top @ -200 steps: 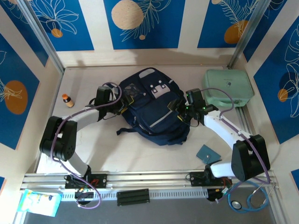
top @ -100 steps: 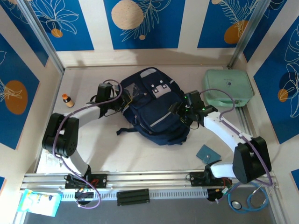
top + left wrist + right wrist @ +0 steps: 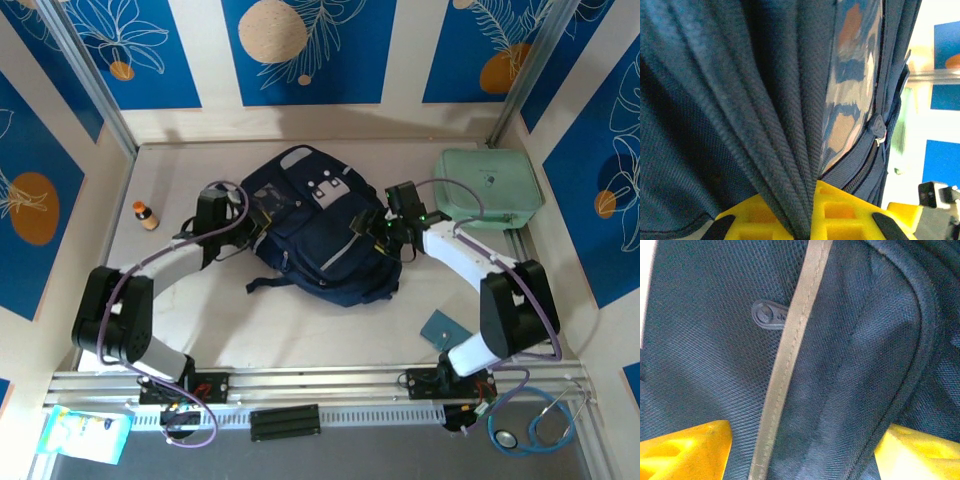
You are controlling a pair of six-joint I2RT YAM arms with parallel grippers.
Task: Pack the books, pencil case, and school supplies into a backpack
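Where the pale tabletop (image 3: 300, 325) meets its left wall, a small orange-capped bottle (image 3: 146, 214) stands upright, well apart from everything else. To its right, the left gripper (image 3: 252, 226) presses against the left side of a large navy-blue backpack (image 3: 320, 245). Seen from the left wrist camera, its yellow jaws are closed on a bunched fold of the backpack's navy fabric, with a zipper pull (image 3: 879, 131) just beyond.

The backpack lies flat at the middle of the tabletop, front pocket facing up. Its pale grey patches (image 3: 325, 190) sit toward the far wall, and a dark strap (image 3: 268, 283) trails off its near left corner.

At the backpack's right side sits the right gripper (image 3: 377, 232). Seen from the right wrist camera, its yellow jaws stand wide apart and grip nothing. Between them show the navy fabric, a thin light stripe (image 3: 785, 360) and a small oval rubber tab (image 3: 767, 315).

Nearer the arm bases, a small teal-blue square booklet (image 3: 444, 329) lies flat on the tabletop, apart from the backpack. In the far right corner rests a mint-green rounded case (image 3: 488, 188).
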